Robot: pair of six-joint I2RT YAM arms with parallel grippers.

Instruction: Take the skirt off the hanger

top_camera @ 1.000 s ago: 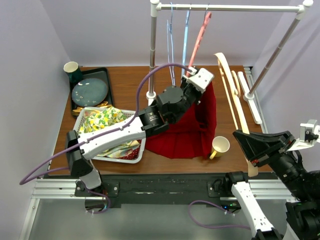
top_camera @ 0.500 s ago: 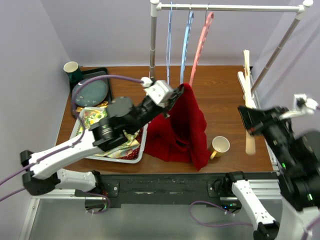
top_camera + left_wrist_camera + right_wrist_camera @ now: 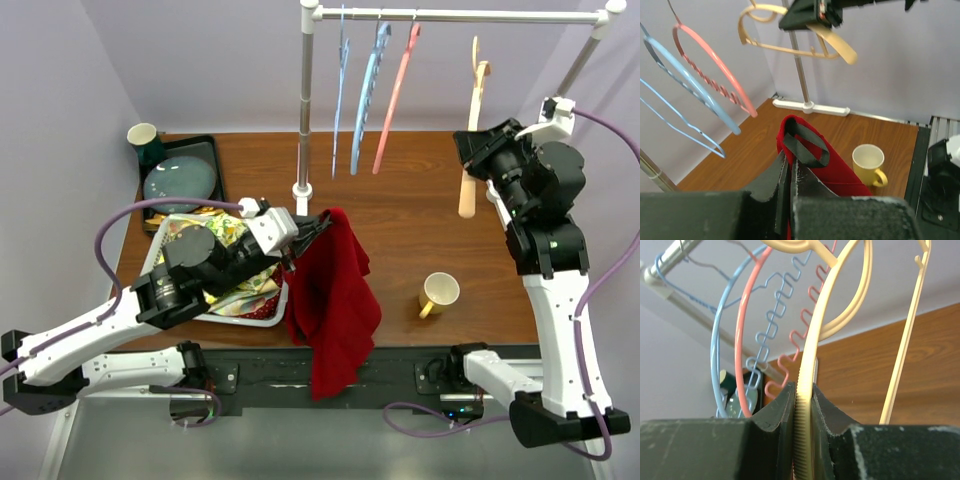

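The red skirt (image 3: 332,300) hangs from my left gripper (image 3: 316,228), which is shut on its top edge above the table's near middle. In the left wrist view the skirt (image 3: 850,172) and its black loop (image 3: 807,145) show just past my closed left gripper (image 3: 790,170). The skirt's lower end drapes past the table's front edge. My right gripper (image 3: 478,150) is shut on the cream hanger (image 3: 470,150), held up near the rail (image 3: 460,15). In the right wrist view the hanger (image 3: 812,360) is pinched in my right gripper (image 3: 803,395). The hanger is bare.
Blue (image 3: 365,90) and pink (image 3: 395,95) hangers hang on the rack. A yellow mug (image 3: 438,293) stands at the near right. A white basket (image 3: 276,308) of patterned cloth sits at the left, behind it a dark tray (image 3: 218,170) with a plate and a green cup (image 3: 143,140).
My left gripper has pulled the skirt toward the near left, off the hanger. My right gripper has moved the cream hanger back toward the rail.
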